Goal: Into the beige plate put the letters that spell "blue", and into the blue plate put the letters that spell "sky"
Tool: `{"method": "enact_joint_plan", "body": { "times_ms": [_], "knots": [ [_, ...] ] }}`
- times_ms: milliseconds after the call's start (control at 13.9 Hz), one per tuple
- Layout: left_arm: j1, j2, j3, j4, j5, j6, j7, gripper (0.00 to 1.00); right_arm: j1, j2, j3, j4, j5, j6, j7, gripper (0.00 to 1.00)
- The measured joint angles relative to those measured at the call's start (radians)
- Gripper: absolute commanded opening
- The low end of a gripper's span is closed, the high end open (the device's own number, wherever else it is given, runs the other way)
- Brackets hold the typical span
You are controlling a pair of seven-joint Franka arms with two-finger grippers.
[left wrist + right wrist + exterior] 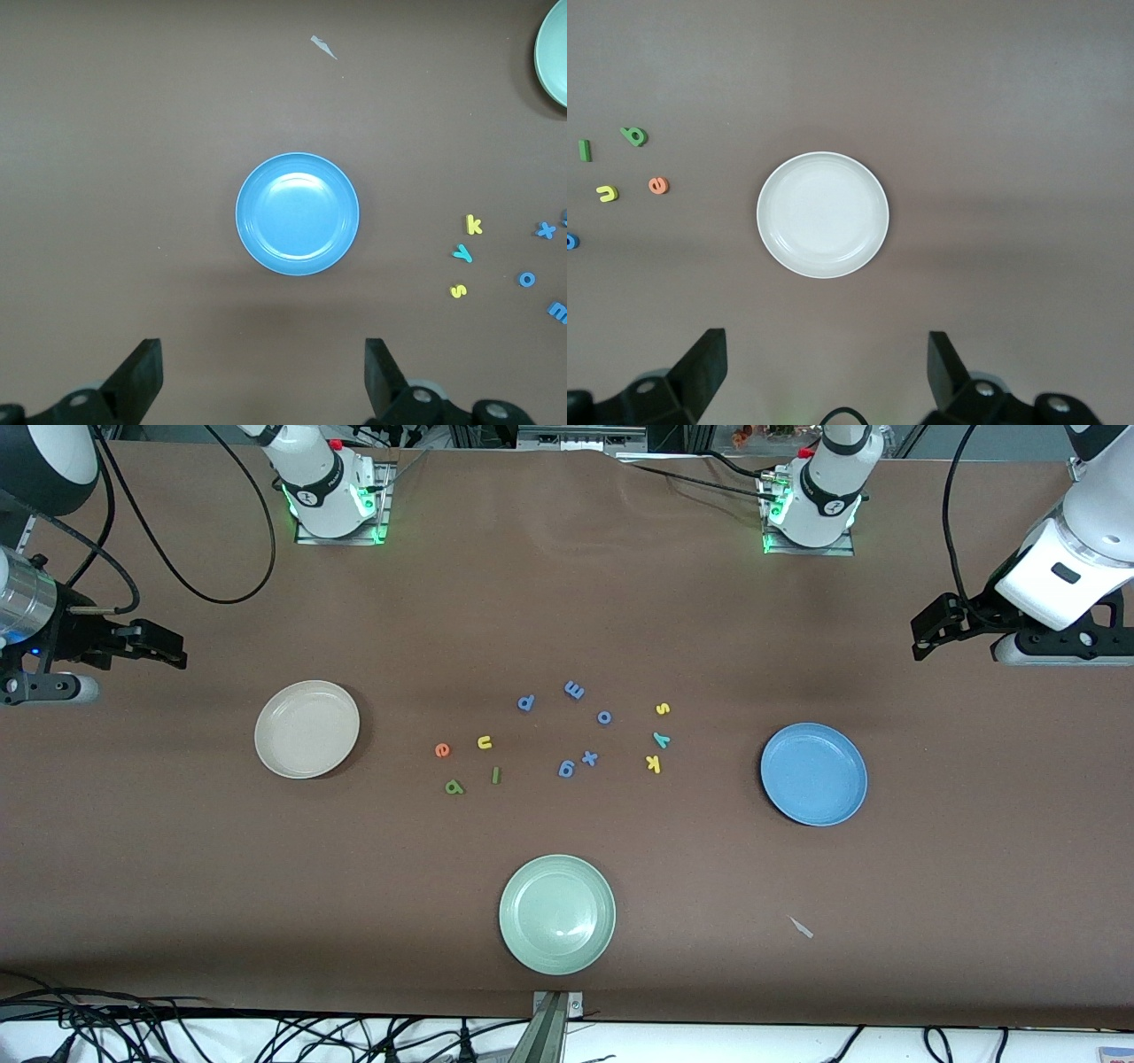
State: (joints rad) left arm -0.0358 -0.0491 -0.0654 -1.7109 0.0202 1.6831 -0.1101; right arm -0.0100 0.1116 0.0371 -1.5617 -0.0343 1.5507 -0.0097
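The beige plate (306,729) (823,214) lies toward the right arm's end and the blue plate (813,773) (298,213) toward the left arm's end; nothing lies in either. Between them, on the table, the orange e (442,750), yellow u (485,742), green b (454,786) and green l (496,776) lie beside the beige plate. The yellow s (662,708), teal y (661,739) and yellow k (654,763) lie closer to the blue plate. My left gripper (923,638) (263,367) hangs open over bare table at its end. My right gripper (173,651) (826,363) hangs open likewise, nothing held.
A pale green plate (556,913) sits near the front edge. Several periwinkle letters (574,689) lie among the task letters in the middle. A small pale scrap (802,927) lies nearer the camera than the blue plate. Cables hang by both arm bases.
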Motion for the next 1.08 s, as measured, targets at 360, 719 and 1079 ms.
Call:
{"method": "enact_joint_plan", "body": {
  "times_ms": [360, 719, 1079],
  "knots": [
    [0.0, 0.0, 0.0, 0.0, 0.0, -0.001, 0.0, 1.0, 0.0, 0.0, 0.0, 0.0, 0.0, 0.0, 0.0, 1.0],
    [0.0, 0.0, 0.0, 0.0, 0.0, -0.001, 0.0, 1.0, 0.0, 0.0, 0.0, 0.0, 0.0, 0.0, 0.0, 1.0],
    [0.0, 0.0, 0.0, 0.0, 0.0, -0.014, 0.0, 1.0, 0.0, 0.0, 0.0, 0.0, 0.0, 0.0, 0.0, 1.0]
  ]
}}
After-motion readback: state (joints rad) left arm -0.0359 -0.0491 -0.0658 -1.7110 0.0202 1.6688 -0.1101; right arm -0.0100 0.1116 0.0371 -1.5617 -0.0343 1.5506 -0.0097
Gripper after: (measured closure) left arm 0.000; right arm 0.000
